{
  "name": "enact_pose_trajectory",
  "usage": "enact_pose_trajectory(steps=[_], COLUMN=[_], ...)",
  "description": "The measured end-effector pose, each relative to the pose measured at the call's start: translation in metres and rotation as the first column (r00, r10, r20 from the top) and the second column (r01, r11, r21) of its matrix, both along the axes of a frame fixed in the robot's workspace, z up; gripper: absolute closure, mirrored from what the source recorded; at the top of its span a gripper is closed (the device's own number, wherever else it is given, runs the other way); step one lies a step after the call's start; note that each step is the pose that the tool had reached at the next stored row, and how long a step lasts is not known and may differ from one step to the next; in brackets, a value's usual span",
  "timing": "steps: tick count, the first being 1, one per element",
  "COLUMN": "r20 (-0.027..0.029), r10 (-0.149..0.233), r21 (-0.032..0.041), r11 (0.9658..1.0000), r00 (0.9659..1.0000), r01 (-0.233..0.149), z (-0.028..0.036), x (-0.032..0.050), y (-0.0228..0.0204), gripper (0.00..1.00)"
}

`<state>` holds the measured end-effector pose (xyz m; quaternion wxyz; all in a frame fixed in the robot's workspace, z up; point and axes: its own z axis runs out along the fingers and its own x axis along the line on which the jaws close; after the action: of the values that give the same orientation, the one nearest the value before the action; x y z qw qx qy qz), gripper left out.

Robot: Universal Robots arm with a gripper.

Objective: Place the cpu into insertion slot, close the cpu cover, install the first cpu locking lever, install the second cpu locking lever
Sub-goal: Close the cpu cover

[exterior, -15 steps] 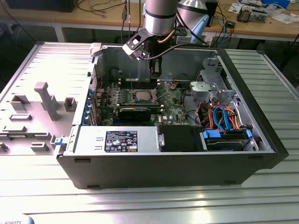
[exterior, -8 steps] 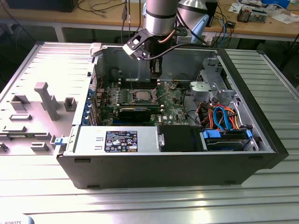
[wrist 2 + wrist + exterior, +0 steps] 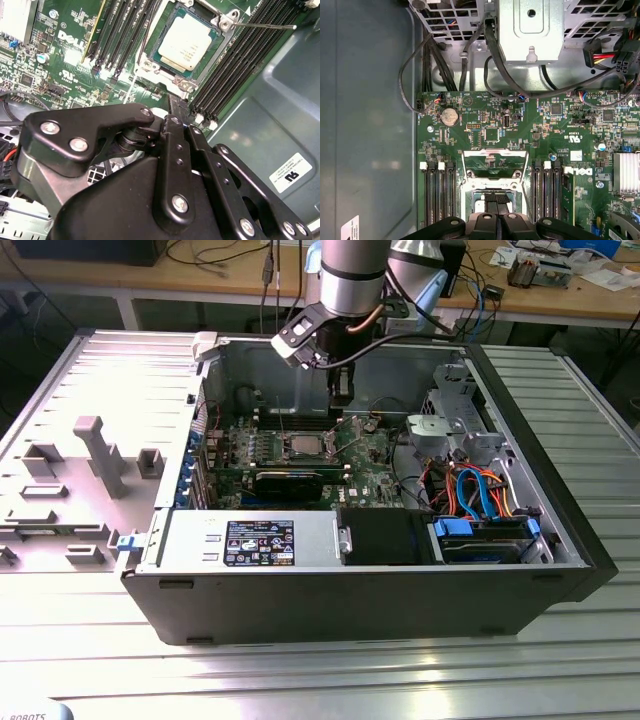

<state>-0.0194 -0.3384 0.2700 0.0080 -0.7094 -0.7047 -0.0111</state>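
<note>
Gripper (image 3: 497, 200) closest to my cam, fingers pressed together w/ nothing in them, hanging just over the slot (image 3: 149, 62), where I see the cpu (image 3: 186, 44) already sitting flat, cover (image 3: 495, 173) flipped up & open at its edge.

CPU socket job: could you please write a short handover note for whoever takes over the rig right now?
Gripper: fingers shut, empty, over the insertion slot.
Cpu: lies seated in the slot.
Cpu cover: looks swung back, open.
Locking lever: juts out sideways, apparently unlatched.
Done: cpu placed.
Left: close the cover, install both levers.
</note>
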Motion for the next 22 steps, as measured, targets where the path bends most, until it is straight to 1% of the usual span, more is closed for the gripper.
enact_pose_trajectory(steps=[11,14,17,22], r20=[0.0000,0.0000,0.0000,0.0000], r10=[0.000,0.000,0.000,0.000], r21=[0.0000,0.0000,0.0000,0.0000], r11=[1.0000,1.0000,1.0000,1.0000], r00=[1.0000,1.0000,1.0000,1.0000], r01=[0.000,0.000,0.000,0.000], z=[0.0000,-0.0001,-0.0002,-0.0002], x=[0.0006,0.0034,0.0093,0.0098], y=[0.0000,0.0001,0.0001,0.0002], gripper=[0.89,0.89,0.89,0.89])
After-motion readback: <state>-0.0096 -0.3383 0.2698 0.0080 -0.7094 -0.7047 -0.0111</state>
